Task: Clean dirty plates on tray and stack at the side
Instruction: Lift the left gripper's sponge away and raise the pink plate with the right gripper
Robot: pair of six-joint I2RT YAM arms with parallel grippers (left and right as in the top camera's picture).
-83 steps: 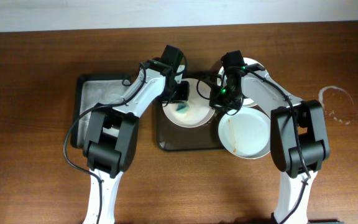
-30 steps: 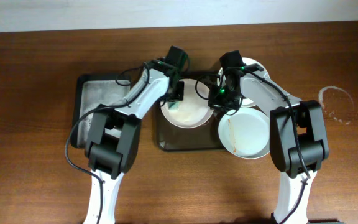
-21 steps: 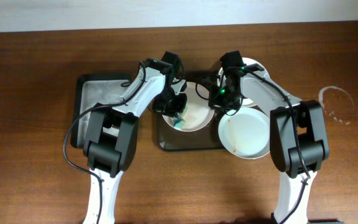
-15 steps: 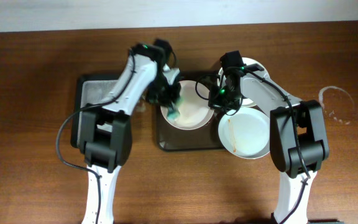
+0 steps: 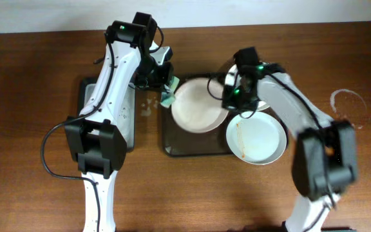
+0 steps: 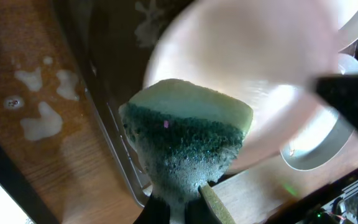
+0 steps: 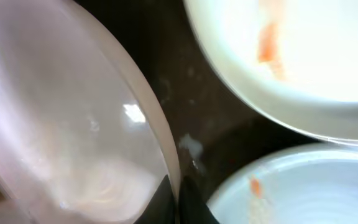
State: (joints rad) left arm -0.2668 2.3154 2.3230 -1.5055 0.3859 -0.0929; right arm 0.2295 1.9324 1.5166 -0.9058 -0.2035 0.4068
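Note:
My right gripper [image 5: 229, 100] is shut on the right rim of a white plate [image 5: 199, 105], holding it tilted over the dark tray [image 5: 189, 147]. In the right wrist view the plate [image 7: 73, 124] has a soapy film, and my right gripper [image 7: 179, 202] pinches its edge. My left gripper [image 5: 163, 89] is shut on a green and yellow sponge [image 5: 168, 98], just off the plate's left edge. The sponge [image 6: 185, 137] fills the left wrist view in front of the blurred plate [image 6: 253, 74]. A second plate [image 5: 256, 137] with an orange smear lies front right. A third plate [image 5: 261, 103] is mostly under the right arm.
A smaller dark tray [image 5: 85, 96] with a grey soapy inside lies to the left, under the left arm. Soap foam spots [image 6: 39, 118] sit on the wood between the two trays. A whitish ring mark [image 5: 348, 106] is on the table far right.
The left gripper has drawn the sponge off the plate, up and to the left. The right gripper has raised the plate by its rim.

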